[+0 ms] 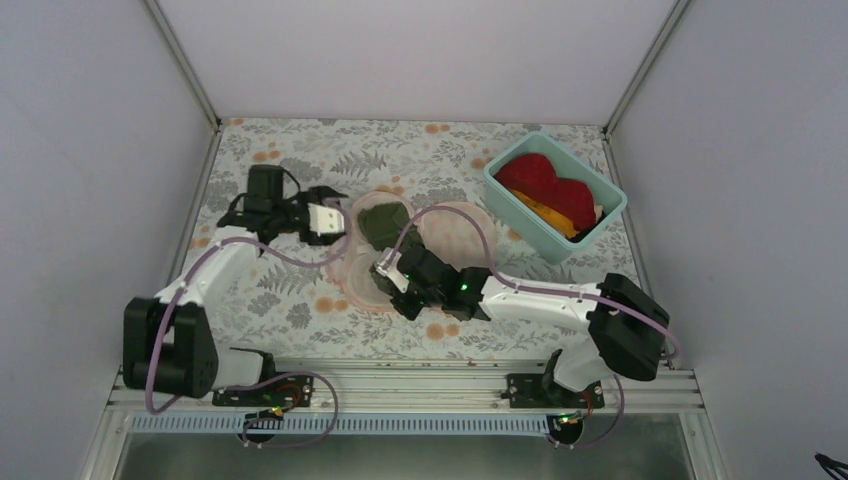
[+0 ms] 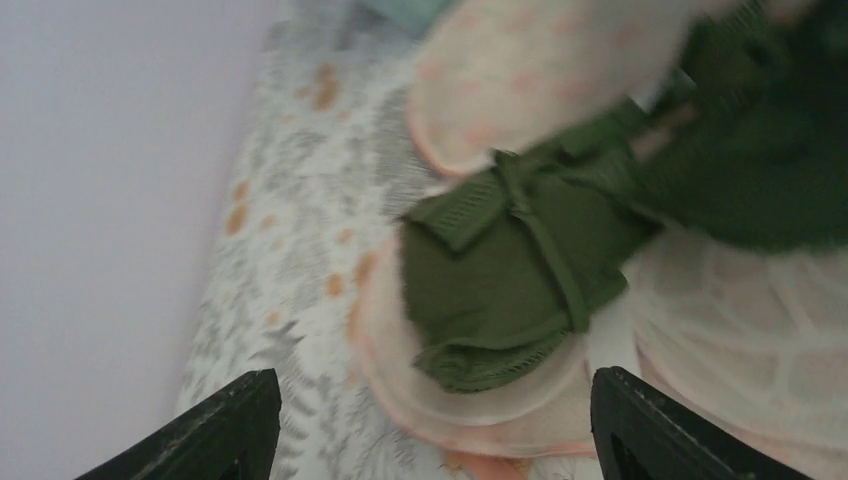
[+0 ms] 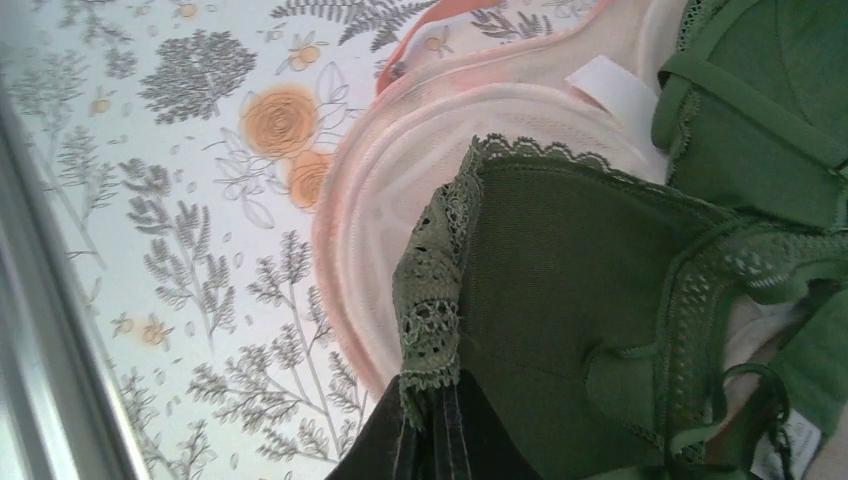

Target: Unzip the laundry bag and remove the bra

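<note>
The laundry bag (image 1: 455,232) lies unzipped and spread open mid-table, its round cups showing. The olive-green bra (image 1: 385,222) lies in and over the open halves. My right gripper (image 1: 387,268) is at the bag's near side. In the right wrist view it (image 3: 440,405) is shut on the lace edge of the bra (image 3: 570,260), over the pink bag rim (image 3: 400,170). My left gripper (image 1: 343,222) is just left of the bag. In the left wrist view it (image 2: 435,400) is open and empty, facing the bra (image 2: 500,270) in its cup, with the other bag half (image 2: 520,60) behind.
A teal plastic tub (image 1: 520,215) stands at the back right with a red cloth (image 1: 545,180) and an orange cloth (image 1: 555,215) in it. The table has a floral cover (image 1: 300,290). White walls close in the left, right and back.
</note>
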Controlling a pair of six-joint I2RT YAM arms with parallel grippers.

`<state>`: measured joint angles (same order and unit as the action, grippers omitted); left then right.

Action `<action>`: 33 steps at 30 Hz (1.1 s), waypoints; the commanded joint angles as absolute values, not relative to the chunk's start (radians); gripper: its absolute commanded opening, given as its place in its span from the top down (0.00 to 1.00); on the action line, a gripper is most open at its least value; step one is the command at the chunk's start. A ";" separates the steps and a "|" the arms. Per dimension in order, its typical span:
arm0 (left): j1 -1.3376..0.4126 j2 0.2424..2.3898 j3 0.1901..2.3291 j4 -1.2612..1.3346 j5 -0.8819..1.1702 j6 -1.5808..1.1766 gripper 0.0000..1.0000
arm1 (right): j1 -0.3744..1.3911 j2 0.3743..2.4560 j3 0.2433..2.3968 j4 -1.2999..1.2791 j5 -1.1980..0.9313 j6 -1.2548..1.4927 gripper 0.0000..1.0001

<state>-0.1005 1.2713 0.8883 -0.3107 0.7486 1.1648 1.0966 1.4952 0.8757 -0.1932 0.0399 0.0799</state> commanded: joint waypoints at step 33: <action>-0.266 1.721 1.102 -0.291 0.523 2.070 0.98 | 0.798 1.215 0.873 -0.283 -0.242 0.000 0.96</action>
